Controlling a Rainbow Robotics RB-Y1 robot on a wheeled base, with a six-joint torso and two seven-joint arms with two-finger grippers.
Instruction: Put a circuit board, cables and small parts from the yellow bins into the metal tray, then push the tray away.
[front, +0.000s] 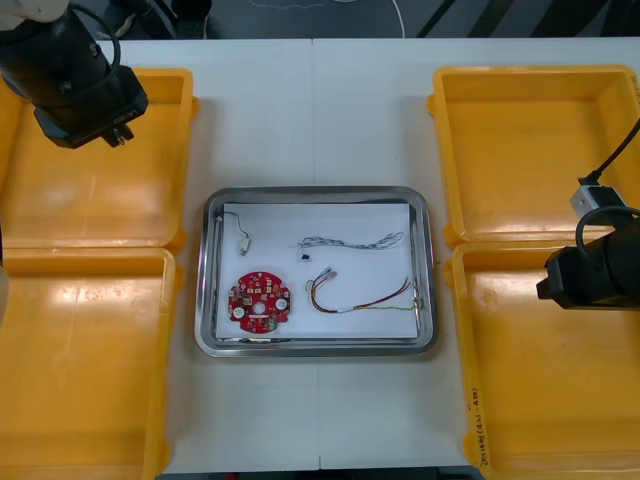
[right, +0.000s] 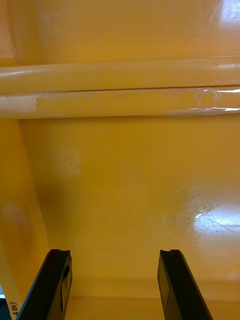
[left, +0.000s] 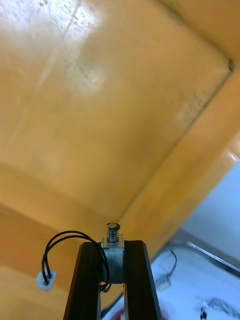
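My left gripper (left: 114, 246) is shut on a small metal part (left: 114, 252) with a looped black wire (left: 60, 240), held above the floor of the far left yellow bin (left: 100, 125). The left arm (front: 85, 90) hangs over that bin's far corner. The metal tray (front: 212, 300), white inside, sits mid-table. It holds a round red circuit board (front: 260, 298), a twisted blue and white cable (front: 350, 242), a red and yellow cable (front: 365, 297) and a small part with a black wire (front: 243, 236). My right gripper (right: 115, 262) is open over the near right bin (right: 125, 190), nothing between its fingers.
Two yellow bins stand at each side: far left (front: 100, 200), near left (front: 80, 360), far right (front: 530, 150), near right (front: 520, 400). Their floors look bare. The tray's corner (left: 210, 250) shows just past the left bin's wall. White table (front: 310, 110) lies beyond the tray.
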